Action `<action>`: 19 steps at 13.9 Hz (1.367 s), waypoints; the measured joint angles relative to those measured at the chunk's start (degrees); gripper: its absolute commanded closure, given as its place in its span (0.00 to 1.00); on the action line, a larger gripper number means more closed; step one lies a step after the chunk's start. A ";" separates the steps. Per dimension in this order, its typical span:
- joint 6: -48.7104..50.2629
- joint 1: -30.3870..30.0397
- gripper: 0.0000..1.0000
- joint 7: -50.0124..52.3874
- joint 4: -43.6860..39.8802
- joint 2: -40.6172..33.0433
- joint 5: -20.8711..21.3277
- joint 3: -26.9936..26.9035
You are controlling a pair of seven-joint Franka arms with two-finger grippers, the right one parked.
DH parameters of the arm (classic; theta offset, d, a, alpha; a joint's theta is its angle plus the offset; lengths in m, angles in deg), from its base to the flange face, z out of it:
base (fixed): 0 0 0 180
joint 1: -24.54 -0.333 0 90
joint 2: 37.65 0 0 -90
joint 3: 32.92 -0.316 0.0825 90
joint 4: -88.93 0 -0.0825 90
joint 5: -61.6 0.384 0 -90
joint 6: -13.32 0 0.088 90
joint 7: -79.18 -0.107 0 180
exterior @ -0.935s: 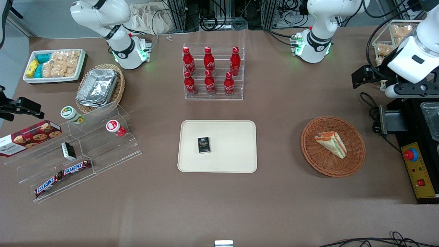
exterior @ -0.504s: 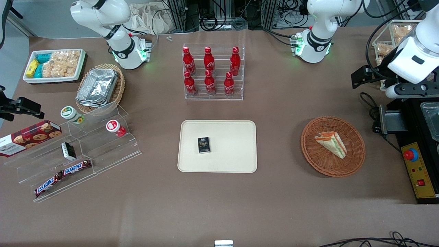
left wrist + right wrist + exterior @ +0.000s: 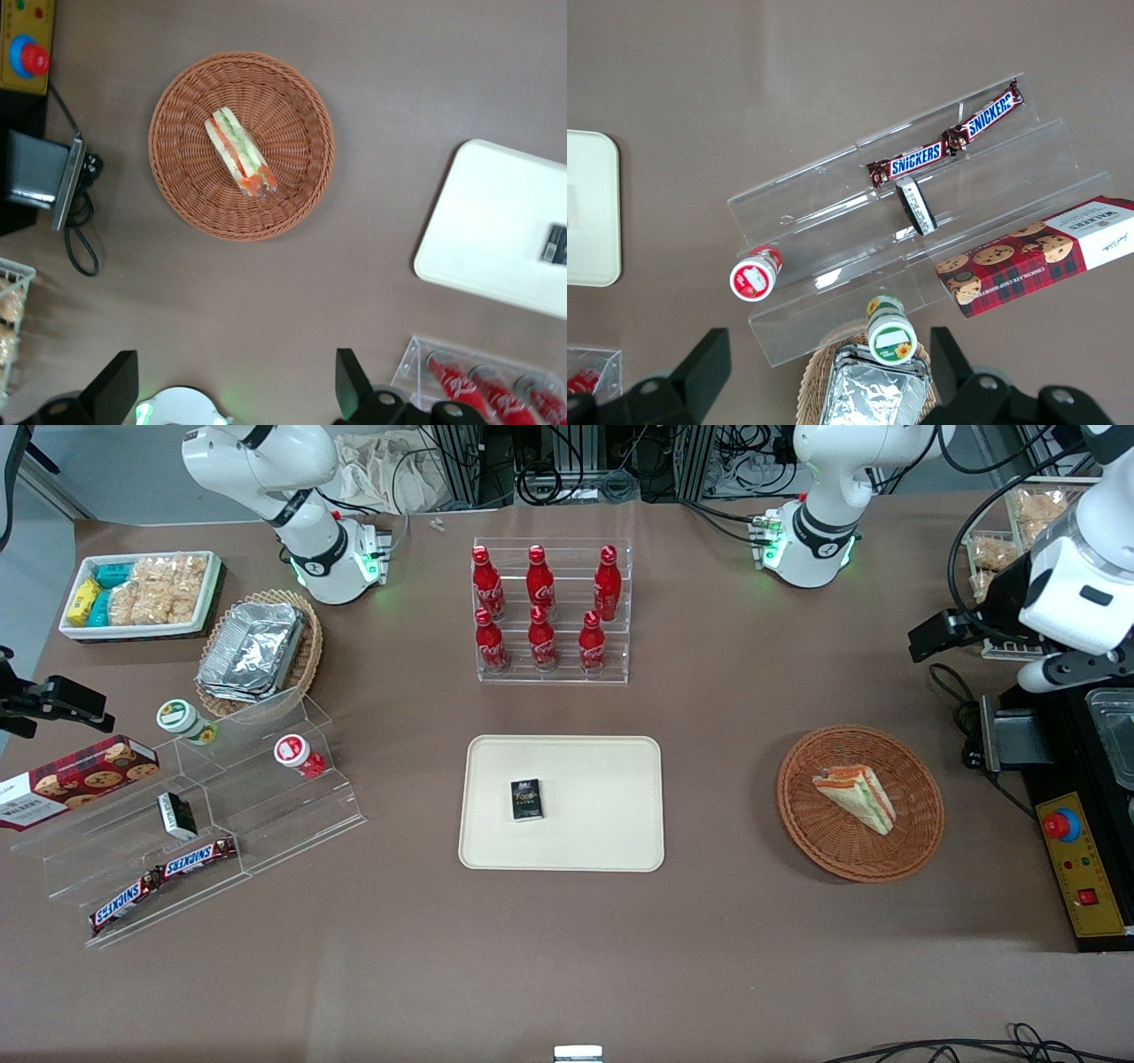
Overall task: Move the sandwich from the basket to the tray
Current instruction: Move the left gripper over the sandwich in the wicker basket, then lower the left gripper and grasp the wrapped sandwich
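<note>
1. Gripper [image 3: 235, 394] high above the table at the working arm's end, fingers spread wide, nothing between them. Not yet over the basket; sideways travel is needed before any descent.

2. Sandwich [image 3: 856, 797] lies on its side near the middle of the basket [image 3: 921, 841], clear of the rim all round. Wrist view shows it as a long wedge [image 3: 241, 164], filling edge up, orange-red end toward the basket's [image 3: 182, 190] lower weave.

3. Approach judged best: centre over the wedge, turn the wrist so the fingers straddle the short width, bread faces against the pads. Gripping along the length would likely be wider than the opening.

4. The wrap looks slick and the bread soft. Close gently and low on the body, not at the thin tip, or it may squash or slide out.

5. Lift straight up past the rim before crossing.

6. Tray [image 3: 611, 841] sits toward the table's middle, well apart from the basket. A small black box [image 3: 526, 799] already lies on it; the bare half nearer the basket is the safer drop zone.
</note>
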 measured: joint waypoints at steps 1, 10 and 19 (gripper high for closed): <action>-0.45 -0.53 0.00 0.86 0.55 0.19 0.00 -0.06; -13.15 -4.49 0.00 9.79 12.94 0.68 -0.01 -0.20; -31.01 -4.47 0.00 21.34 24.56 6.19 0.48 -0.15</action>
